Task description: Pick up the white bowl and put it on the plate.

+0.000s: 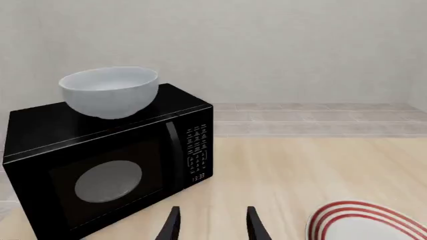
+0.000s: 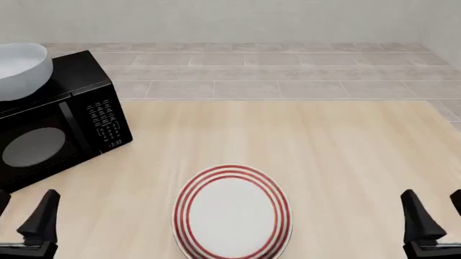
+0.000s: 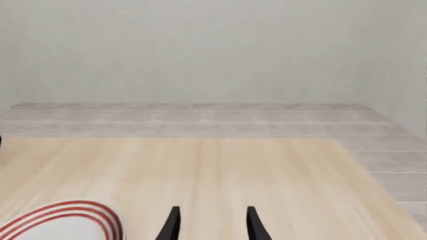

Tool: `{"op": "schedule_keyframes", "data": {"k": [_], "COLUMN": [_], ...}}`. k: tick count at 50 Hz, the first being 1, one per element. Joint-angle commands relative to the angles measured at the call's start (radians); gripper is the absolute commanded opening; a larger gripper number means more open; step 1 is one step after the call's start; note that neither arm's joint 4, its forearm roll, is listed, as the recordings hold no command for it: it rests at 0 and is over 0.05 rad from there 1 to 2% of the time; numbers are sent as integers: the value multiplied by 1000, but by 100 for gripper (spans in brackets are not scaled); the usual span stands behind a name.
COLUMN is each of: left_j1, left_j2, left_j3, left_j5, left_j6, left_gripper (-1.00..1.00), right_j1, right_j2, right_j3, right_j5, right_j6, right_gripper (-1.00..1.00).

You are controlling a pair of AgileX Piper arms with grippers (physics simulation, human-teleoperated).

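The white bowl sits upright on top of the black microwave oven, at the far left of the wooden table. In the left wrist view the bowl rests toward one end of the oven's flat top, above the oval door window; the keypad panel faces the camera.

The plate lies flat on the table near the front edge, about midway between the two arms and well apart from the microwave. Its red rings show partly in both wrist views.

The left gripper has its fingers parted with a clear gap between them; nothing lies between the fingers and they touch nothing. It hangs over bare table in front of the microwave, near the plate's edge.

The right gripper is parted to a similar width, also empty and free of contact, over bare table beside the plate
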Motion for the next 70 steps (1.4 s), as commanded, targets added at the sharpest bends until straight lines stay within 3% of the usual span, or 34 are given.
{"op": "schedule_keyframes", "data": {"k": [1, 18, 23, 32, 36, 37, 39, 41, 48, 52, 55, 62, 70], "left_j1": [9, 17, 15, 35, 29, 90, 109, 78, 138, 153, 242, 247, 359], "left_j2": [5, 50, 83, 237, 271, 271, 290, 351, 446, 479, 579, 680, 848], "left_j3": [-4, -89, -204, -365, -450, -494, -514, -570, -725, -771, -831, -910, -1038], "left_j5": [3, 48, 106, 88, 119, 104, 100, 126, 160, 175, 195, 228, 282], "left_j6": [-8, -18, -28, -5, -26, -27, -32, -52, -44, -52, -77, -159, -179], "left_gripper": [100, 100, 100, 100, 100, 100, 100, 100, 100, 100, 100, 100, 100], "right_j1": [5, 12, 22, 37, 39, 42, 44, 46, 47, 51, 54, 58, 67], "right_j2": [2, 10, 24, 33, 35, 41, 40, 43, 46, 43, 58, 66, 69], "right_j3": [-8, -3, 0, 1, 1, 1, 1, 1, 1, 1, 1, 1, 1], "right_j5": [4, -9, -19, -24, -29, -35, -34, -38, -44, -44, -58, -65, -70], "right_j6": [-3, -7, -12, -20, -20, -19, -19, -18, -15, -13, -13, -12, -11], "right_gripper": [100, 100, 100, 100, 100, 100, 100, 100, 100, 100, 100, 100, 100]}}
